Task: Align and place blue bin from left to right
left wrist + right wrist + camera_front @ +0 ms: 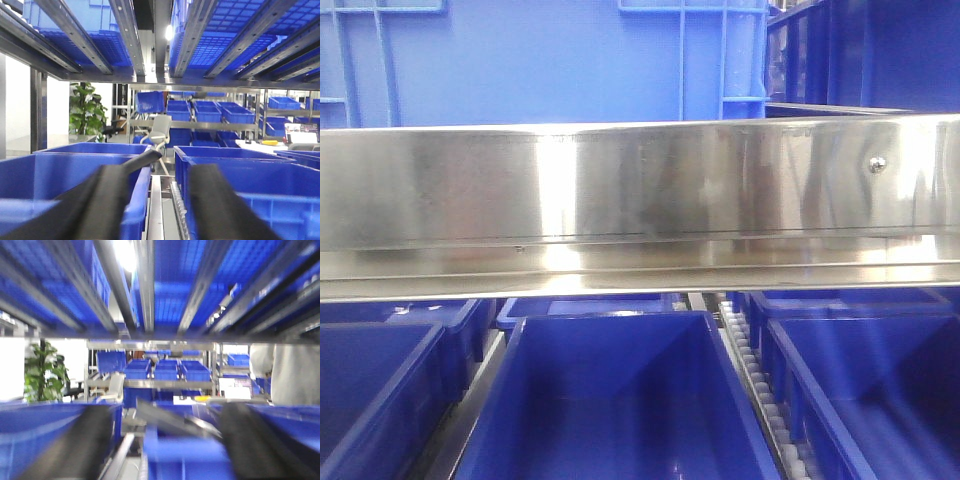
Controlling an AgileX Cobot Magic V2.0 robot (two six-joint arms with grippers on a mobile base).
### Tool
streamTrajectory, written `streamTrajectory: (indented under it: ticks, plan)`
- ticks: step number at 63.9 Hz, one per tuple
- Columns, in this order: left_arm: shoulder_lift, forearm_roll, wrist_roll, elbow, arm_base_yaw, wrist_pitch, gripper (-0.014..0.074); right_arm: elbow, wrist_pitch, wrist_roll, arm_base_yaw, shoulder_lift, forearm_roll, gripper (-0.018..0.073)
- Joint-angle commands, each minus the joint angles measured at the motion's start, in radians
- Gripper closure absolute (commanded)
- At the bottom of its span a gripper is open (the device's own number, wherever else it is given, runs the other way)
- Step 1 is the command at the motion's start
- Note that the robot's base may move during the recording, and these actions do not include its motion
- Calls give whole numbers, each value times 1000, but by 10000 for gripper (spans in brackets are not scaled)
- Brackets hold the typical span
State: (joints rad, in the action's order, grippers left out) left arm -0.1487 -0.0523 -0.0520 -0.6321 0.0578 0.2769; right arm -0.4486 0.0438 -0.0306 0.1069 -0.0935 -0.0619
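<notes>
The blue bin (550,60) stands on the upper shelf behind the steel rail, its ribbed medium-blue wall filling the top of the front view. From below, its grid-patterned underside (235,30) shows between the shelf rails; the same underside (175,285) is blurred in the right wrist view. My left gripper (159,175) is open under that shelf, its black fingers (107,200) spread over the gap between two smaller bins and holding nothing. Also under the shelf, my right gripper (167,412) is open and empty. Neither gripper shows in the front view.
A shiny steel rail (640,200) crosses the front view. Below it, darker royal-blue bins (610,400) sit side by side with a roller track (760,390) between them. Farther off are racks of bins (200,112), a plant (87,112), a chair (160,130) and a person (290,375).
</notes>
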Motion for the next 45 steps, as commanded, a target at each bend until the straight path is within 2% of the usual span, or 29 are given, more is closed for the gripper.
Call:
streamTrajectory:
  ticks: [1, 7, 13, 18, 26, 30, 36, 45]
  plan:
    - [-60, 1, 0, -92, -1, 42, 216, -67, 7, -4, -5, -53, -6, 69]
    - [-109, 12, 0, -147, -21, 42, 126, -116, 26, -4, -33, -97, -6, -2]
    - [-151, -1, 0, -181, -54, 50, 73, -170, 70, -4, -62, -146, -6, 0]
    - [-198, -24, 0, -224, -69, 107, 55, -223, 122, -4, -86, -193, -6, 0]
    - [-295, -16, 94, -328, -97, 247, 55, -362, 270, -4, -136, -297, -6, 0]
    - [-343, 13, 151, -382, -123, 291, 55, -452, 334, -4, -173, -373, -6, 0]
    - [-402, 52, 196, -450, -208, 340, 57, -561, 393, -4, -241, -477, -6, 0]
    - [-519, 59, 199, -560, -362, 446, 57, -750, 495, -18, -361, -652, -6, 0]
